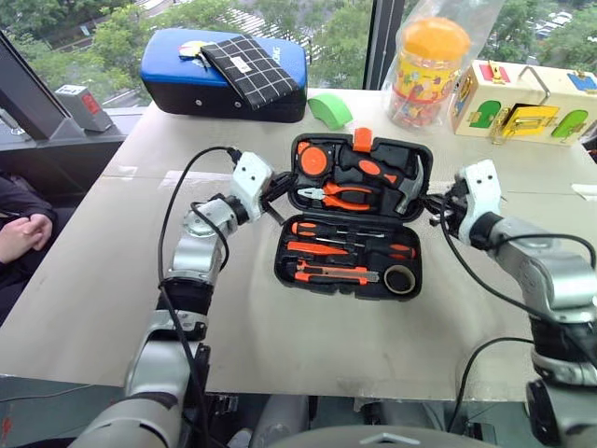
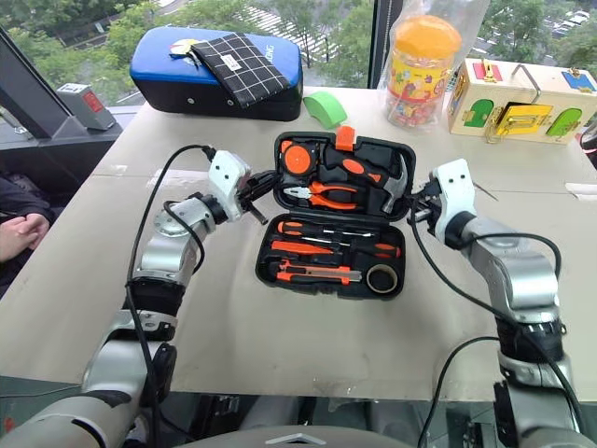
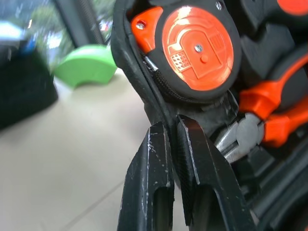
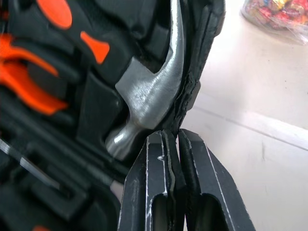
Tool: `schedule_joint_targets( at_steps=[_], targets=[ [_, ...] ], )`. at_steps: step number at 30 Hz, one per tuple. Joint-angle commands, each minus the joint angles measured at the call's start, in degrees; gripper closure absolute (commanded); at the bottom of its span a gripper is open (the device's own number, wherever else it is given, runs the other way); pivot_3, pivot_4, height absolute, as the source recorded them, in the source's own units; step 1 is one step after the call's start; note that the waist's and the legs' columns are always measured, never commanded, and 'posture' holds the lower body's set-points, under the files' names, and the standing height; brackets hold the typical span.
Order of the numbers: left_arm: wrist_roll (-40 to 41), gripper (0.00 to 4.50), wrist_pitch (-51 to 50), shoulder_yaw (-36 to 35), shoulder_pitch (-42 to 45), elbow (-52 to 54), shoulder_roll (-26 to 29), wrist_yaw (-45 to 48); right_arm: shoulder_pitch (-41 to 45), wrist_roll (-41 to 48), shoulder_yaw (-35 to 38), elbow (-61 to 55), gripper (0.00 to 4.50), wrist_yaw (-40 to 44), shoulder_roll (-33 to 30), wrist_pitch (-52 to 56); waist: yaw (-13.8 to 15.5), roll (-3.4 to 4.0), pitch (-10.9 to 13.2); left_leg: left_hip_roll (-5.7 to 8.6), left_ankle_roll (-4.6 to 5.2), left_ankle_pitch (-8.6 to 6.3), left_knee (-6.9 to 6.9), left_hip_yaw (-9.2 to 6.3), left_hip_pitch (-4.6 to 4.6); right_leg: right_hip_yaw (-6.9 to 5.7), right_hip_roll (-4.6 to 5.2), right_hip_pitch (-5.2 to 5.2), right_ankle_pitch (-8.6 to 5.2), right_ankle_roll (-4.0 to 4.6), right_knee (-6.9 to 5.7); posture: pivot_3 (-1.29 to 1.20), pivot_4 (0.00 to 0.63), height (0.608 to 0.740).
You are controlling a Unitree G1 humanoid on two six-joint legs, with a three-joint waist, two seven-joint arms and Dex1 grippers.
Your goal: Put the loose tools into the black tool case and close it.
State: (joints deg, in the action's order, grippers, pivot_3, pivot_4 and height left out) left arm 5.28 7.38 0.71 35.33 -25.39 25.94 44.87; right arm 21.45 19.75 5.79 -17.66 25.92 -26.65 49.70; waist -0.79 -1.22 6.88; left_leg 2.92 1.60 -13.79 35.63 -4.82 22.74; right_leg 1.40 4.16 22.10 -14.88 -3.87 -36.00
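The black tool case lies open mid-table, its far half tilted up. Its near half holds two orange-and-black screwdrivers, a slim orange one, the utility knife and the dark tape roll. Pliers, a hammer and an orange tape measure sit in the raised half. My left gripper is shut on that half's left rim; in the left wrist view the left gripper pinches it. My right gripper is shut on the right rim, pinched by the right gripper beside the hammer.
At the back left sits a blue-topped case with a checked pouch. A green piece, a jar with an orange lid and a wooden latch box line the far side. A person's hands rest beyond the left edge.
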Motion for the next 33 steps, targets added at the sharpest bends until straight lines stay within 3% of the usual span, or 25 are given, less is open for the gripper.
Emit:
schedule_joint_targets(
  at_steps=[1,4,5,6,7,8,9,11,13,15,18,20,25,28,33],
  targets=[
    [-1.33,4.43,4.64,2.90,-1.73,4.20,2.18,4.64,-2.33,3.76,1.03,-6.65,4.50,2.26,-0.14,-0.49,0.07,0.00,0.00,0.00,0.05,-0.03,0.00,-0.01,-0.03,0.00,0.00,-0.04,0.00,0.00,0.00,0.00,0.150,0.740],
    [1.53,4.43,1.33,1.74,-3.94,7.02,4.77,7.79,-6.13,5.07,0.62,-11.79,4.50,4.62,-2.38,-0.45,0.15,0.02,-0.03,0.00,0.21,-0.12,0.02,-0.06,-0.17,-0.05,0.01,-0.22,0.00,0.01,0.05,0.00,0.150,0.740],
    [5.06,4.50,-4.52,0.55,-5.40,9.91,6.72,10.48,-8.26,6.52,0.62,-15.15,4.05,6.32,-4.06,0.46,0.12,0.02,-0.03,0.00,0.23,-0.14,0.02,-0.07,-0.23,-0.06,0.02,-0.27,0.00,0.01,0.07,0.00,0.150,0.740],
    [10.11,3.96,-12.19,-1.90,-7.52,13.41,10.90,14.68,-12.20,8.35,2.03,-19.71,3.86,9.24,-6.85,0.51,0.12,0.03,-0.03,-0.01,0.25,-0.15,0.02,-0.08,-0.27,-0.07,0.02,-0.31,-0.01,0.01,0.08,0.00,0.150,0.740],
    [13.61,3.83,-17.65,-3.61,-9.01,15.97,13.89,17.50,-14.96,9.61,3.09,-22.76,3.52,11.21,-8.90,0.41,-0.04,0.04,-0.02,-0.01,0.26,-0.16,0.02,-0.09,-0.27,-0.08,0.02,-0.35,-0.01,0.01,0.08,0.00,0.150,0.740],
    [16.42,3.38,-23.75,-4.83,-10.34,18.02,17.11,19.53,-17.16,12.01,5.32,-25.03,2.93,11.78,-9.77,1.74,-0.35,0.05,-0.01,-0.07,0.27,-0.16,-0.05,-0.13,-0.22,-0.13,-0.01,-0.34,-0.02,0.02,0.11,0.00,0.150,0.740],
    [19.32,3.12,-29.86,-5.44,-11.72,19.86,20.47,21.94,-19.97,12.90,6.50,-27.12,2.64,13.40,-12.32,2.11,-0.53,0.04,-0.01,-0.13,0.27,-0.16,-0.12,-0.15,-0.31,-0.11,-0.09,-0.36,-0.02,0.02,0.12,0.00,0.150,0.740],
    [23.52,2.06,-39.25,-5.96,-15.34,22.83,28.34,28.37,-29.79,9.14,7.05,-31.34,1.62,18.95,-22.84,1.16,-0.81,0.20,0.10,-0.14,0.28,-0.16,-0.16,-0.29,-0.33,-0.16,-0.17,-0.36,-0.04,0.03,0.12,0.00,0.150,0.740],
    [29.03,1.16,-47.46,-8.12,-17.38,24.58,36.14,35.99,-39.52,9.39,12.77,-35.29,1.74,25.90,-29.87,1.52,-0.44,0.29,0.18,-0.08,0.29,-0.17,-0.12,-0.26,-0.38,-0.31,-0.13,-0.39,-0.05,0.02,0.15,0.00,0.150,0.740],
    [33.73,0.25,-52.58,-9.66,-17.62,26.55,39.92,39.49,-42.48,15.30,17.32,-37.46,2.34,27.83,-30.23,2.73,-0.06,0.11,0.27,-0.08,0.31,-0.18,-0.15,-0.18,-0.62,-0.38,-0.13,-0.59,-0.07,0.03,0.18,0.00,0.150,0.740],
    [38.68,0.17,-57.87,-10.74,-17.72,30.71,42.36,42.32,-42.78,21.08,17.23,-40.02,3.69,28.16,-28.95,3.17,0.25,0.08,0.37,-0.25,0.29,-0.19,0.09,-0.19,-0.92,-0.38,0.03,-1.07,-0.36,-0.01,0.24,0.00,0.150,0.740],
    [38.85,0.76,-56.90,-9.91,-19.43,35.09,43.40,44.14,-40.82,21.15,11.67,-40.21,4.46,26.02,-28.21,2.88,0.39,-0.05,0.43,-0.30,0.22,-0.24,0.19,-0.16,-0.92,-0.52,0.14,-1.09,-0.36,0.01,0.25,0.00,0.150,0.740],
    [35.63,2.87,-51.70,-7.03,-20.79,40.73,38.84,39.71,-27.38,12.05,-7.52,-34.97,4.50,18.00,-24.60,1.50,0.38,-0.01,0.52,-0.34,0.30,-0.19,0.17,0.10,-0.80,-0.66,0.43,-0.84,-0.06,0.53,0.29,0.00,0.150,0.740],
    [35.41,4.34,-51.26,-6.59,-20.16,42.36,36.75,37.08,-26.56,9.82,-11.32,-34.07,4.50,17.42,-25.12,0.73,0.88,-0.21,0.39,-0.32,0.29,-0.18,0.10,0.11,-0.48,-0.68,0.42,-0.45,-0.04,0.53,0.30,0.00,0.150,0.740],
    [35.35,4.43,-51.15,-5.90,-20.54,44.87,33.69,32.33,-27.00,10.13,-11.87,-34.24,4.50,16.62,-24.79,1.01,1.63,-0.27,0.34,-0.32,0.27,-0.19,0.08,0.02,-0.32,-0.86,0.38,-0.38,0.07,0.32,0.44,0.00,0.150,0.740]
  ],
)
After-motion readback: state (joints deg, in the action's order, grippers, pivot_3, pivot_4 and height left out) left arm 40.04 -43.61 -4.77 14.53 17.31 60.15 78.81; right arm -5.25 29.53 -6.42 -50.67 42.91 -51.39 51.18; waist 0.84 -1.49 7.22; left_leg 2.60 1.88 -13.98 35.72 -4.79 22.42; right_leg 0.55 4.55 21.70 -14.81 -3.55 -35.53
